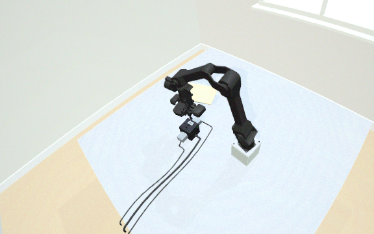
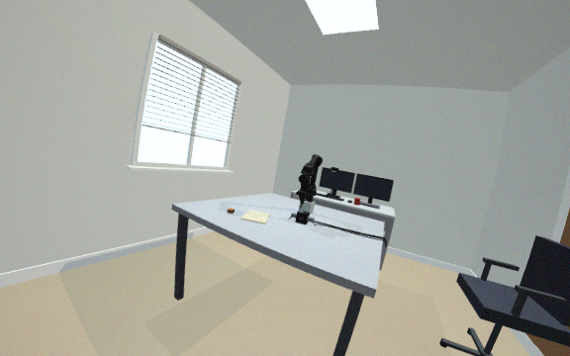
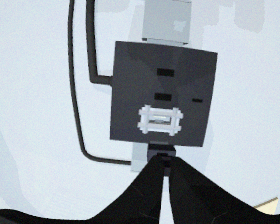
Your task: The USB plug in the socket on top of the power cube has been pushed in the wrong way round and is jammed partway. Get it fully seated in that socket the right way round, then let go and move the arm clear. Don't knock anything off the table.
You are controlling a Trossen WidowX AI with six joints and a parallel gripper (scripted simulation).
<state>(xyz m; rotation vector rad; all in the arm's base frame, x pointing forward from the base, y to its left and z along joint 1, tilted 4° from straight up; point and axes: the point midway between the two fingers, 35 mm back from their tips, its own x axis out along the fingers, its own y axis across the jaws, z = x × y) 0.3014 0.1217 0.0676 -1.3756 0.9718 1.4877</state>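
The black power cube (image 1: 187, 129) (image 2: 302, 218) (image 3: 136, 95) stands on the table. Its top, seen in the wrist view, has a white frame (image 3: 145, 131) around one socket and two dark slots beyond it. My gripper (image 1: 191, 116) (image 3: 164, 164) is shut on the small black USB plug (image 3: 161, 151). The plug is at the fingertips, by the cube edge nearest the fingers, outside the white frame. Nothing black stands in the framed socket. The fingers hide part of the plug, and its height above the cube and which way round it is cannot be told.
Pale grey blocks with cables stick out from two opposite sides of the cube, one (image 1: 182, 136) (image 3: 167, 21) and another (image 1: 197, 121) (image 3: 138, 159). Dark cables (image 1: 165, 177) run to the table edge. A yellow note (image 1: 204, 94) (image 2: 255, 217) and a small orange-brown object (image 2: 231, 211) lie on the table.
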